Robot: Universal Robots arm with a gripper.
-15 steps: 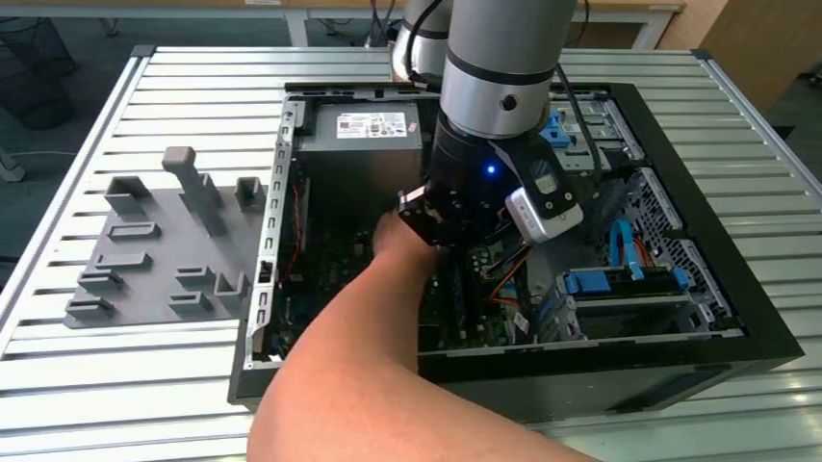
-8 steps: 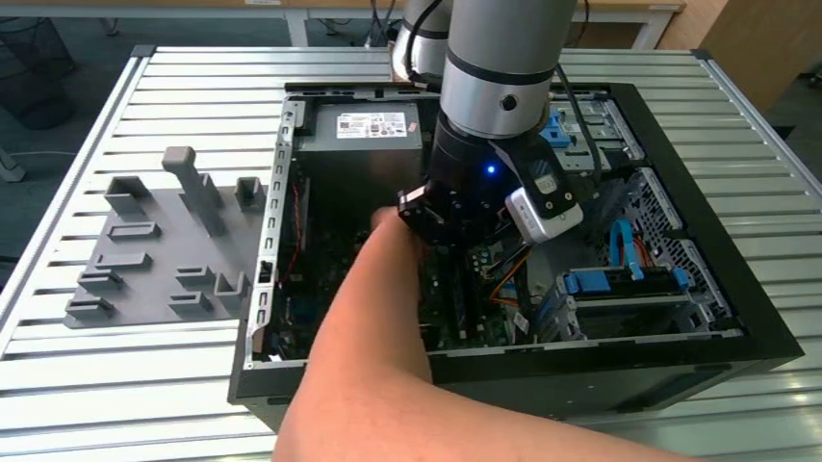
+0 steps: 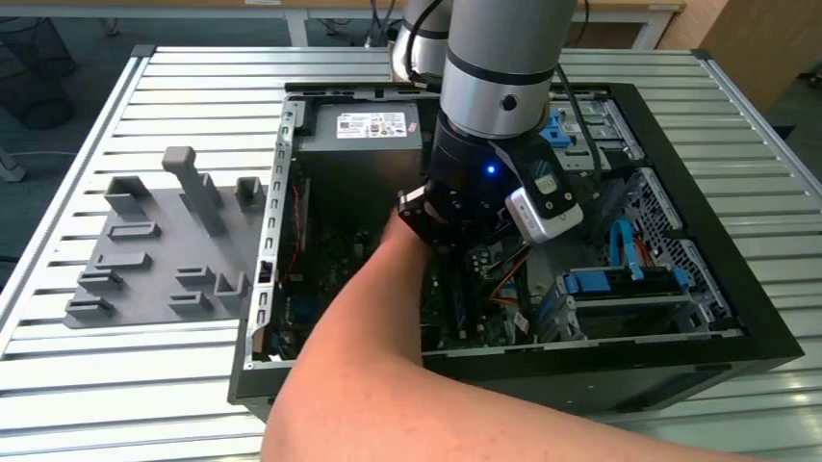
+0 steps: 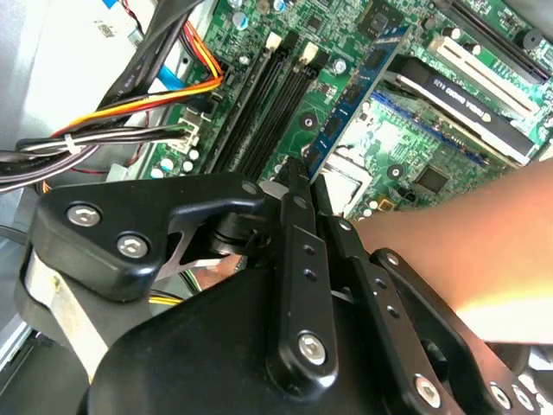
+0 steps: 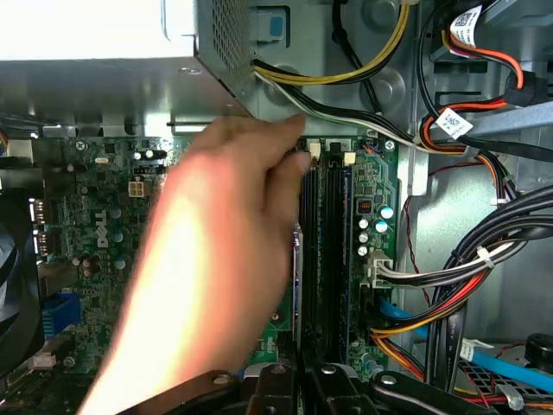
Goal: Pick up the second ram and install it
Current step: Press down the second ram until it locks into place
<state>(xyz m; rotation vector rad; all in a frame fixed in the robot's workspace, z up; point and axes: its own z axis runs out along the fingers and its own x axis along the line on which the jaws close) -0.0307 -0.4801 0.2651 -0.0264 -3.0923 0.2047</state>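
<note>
Tabletop [image 3: 154, 87] of pale slats bears open computer case [image 3: 719, 351].

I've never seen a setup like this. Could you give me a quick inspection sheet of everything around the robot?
Surface: slatted metal table carrying an open computer case and a grey holder tray at the exterior view's left.
Job's things: long black memory slots on the motherboard; a ram stick cannot be picked out for certain.
Clutter: nothing seen.
Claw: the claw hangs inside the case, close above the slots.
Cables: bundled black, red, orange and yellow wires run beside the board.
Surroundings: a person's hand reaches into the case and rests at one end of the slots; wooden furniture stands beyond the table.
</note>
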